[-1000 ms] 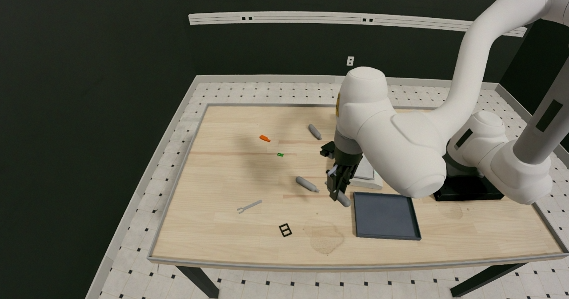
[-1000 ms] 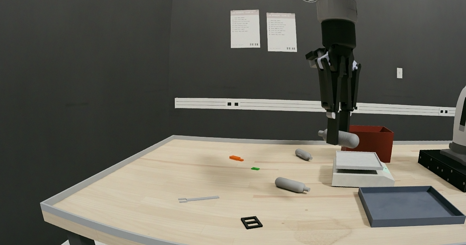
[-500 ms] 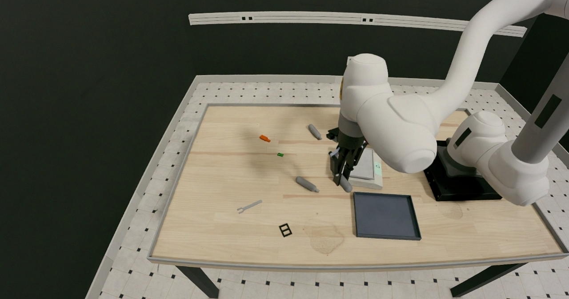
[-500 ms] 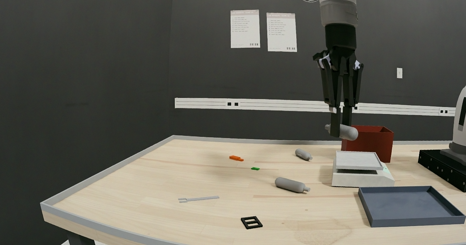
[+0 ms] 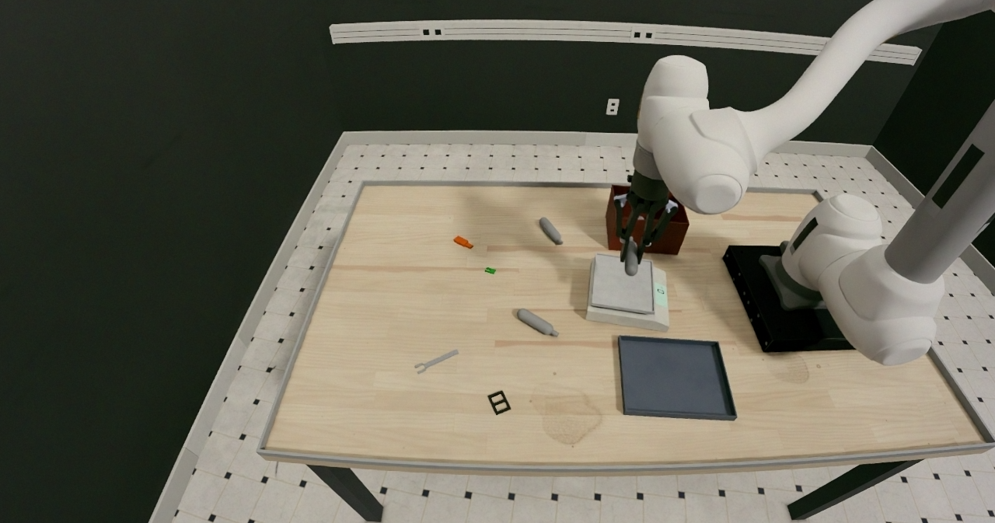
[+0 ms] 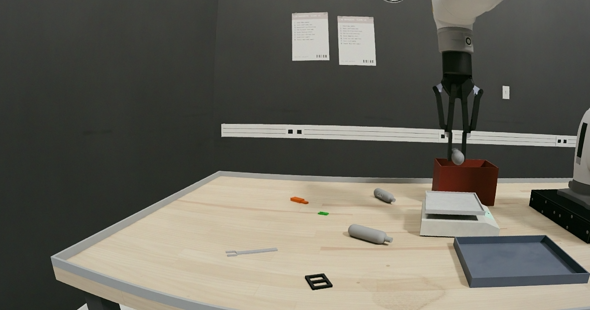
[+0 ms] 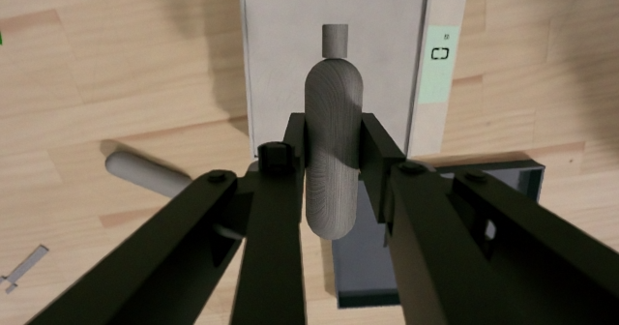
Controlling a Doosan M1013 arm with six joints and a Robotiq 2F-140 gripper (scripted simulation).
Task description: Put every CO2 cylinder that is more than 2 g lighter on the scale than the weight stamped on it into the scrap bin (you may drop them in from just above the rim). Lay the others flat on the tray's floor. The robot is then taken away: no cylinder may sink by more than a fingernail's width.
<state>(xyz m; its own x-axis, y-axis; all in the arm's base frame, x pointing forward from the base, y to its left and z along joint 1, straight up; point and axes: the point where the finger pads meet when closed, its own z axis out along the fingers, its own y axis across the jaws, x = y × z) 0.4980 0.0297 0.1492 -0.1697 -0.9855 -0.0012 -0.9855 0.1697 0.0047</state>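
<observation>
My gripper (image 5: 634,249) is shut on a grey CO2 cylinder (image 5: 630,261) and holds it level, high in the air over the white scale (image 5: 626,291). In the side view the gripper (image 6: 457,151) and the held cylinder (image 6: 457,155) hang well above the scale (image 6: 456,215), in front of the red scrap bin (image 6: 465,179). In the wrist view the held cylinder (image 7: 334,146) points its neck over the scale's plate. Two more cylinders lie on the table: one far (image 5: 550,230), one near the scale's left (image 5: 536,322). The dark blue tray (image 5: 673,376) holds nothing.
The red scrap bin (image 5: 643,228) stands just behind the scale. The black arm base (image 5: 786,297) is to the right. An orange piece (image 5: 462,242), a green piece (image 5: 490,270), a grey wrench (image 5: 436,360) and a black buckle (image 5: 498,402) lie on the left half.
</observation>
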